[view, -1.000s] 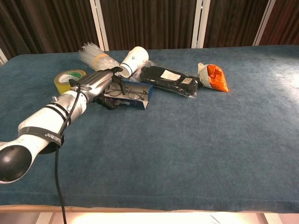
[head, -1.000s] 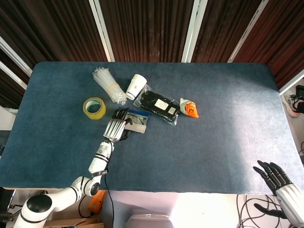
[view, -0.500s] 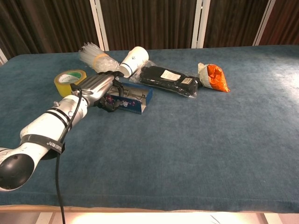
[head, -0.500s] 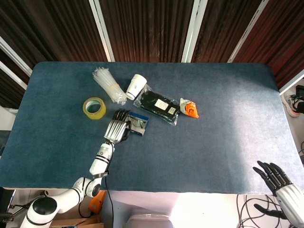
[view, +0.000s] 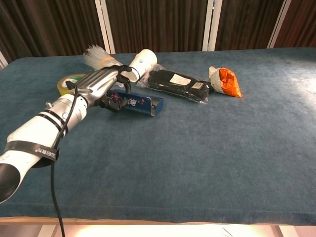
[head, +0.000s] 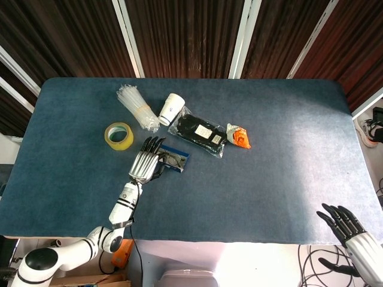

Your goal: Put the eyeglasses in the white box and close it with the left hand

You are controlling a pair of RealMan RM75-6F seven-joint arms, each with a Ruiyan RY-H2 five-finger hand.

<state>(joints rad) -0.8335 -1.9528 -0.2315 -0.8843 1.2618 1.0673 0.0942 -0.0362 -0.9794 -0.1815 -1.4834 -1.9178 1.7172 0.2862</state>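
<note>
The box [head: 175, 158] lies left of the table's middle, its blue patterned side [view: 134, 103] raised toward the chest view. Dark eyeglasses [head: 172, 159] show dimly inside it in the head view, while the blue side hides them in the chest view. My left hand [head: 145, 164] is at the box's left end, fingers over the top edge and thumb below, gripping that blue flap [view: 118, 98]. My right hand [head: 342, 221] hangs off the table's near right corner, fingers spread and holding nothing.
A yellow tape roll [head: 119, 136] sits just left of the left hand. Behind the box are a bundle of cable ties [head: 136, 106], a tipped paper cup [head: 172, 109], a black packet in clear wrap [head: 200, 133] and an orange snack bag [head: 239, 136].
The left hand has lifted the box's near blue flap, which now stands up and hides the eyeglasses from the chest view. The right hand has barely moved.
</note>
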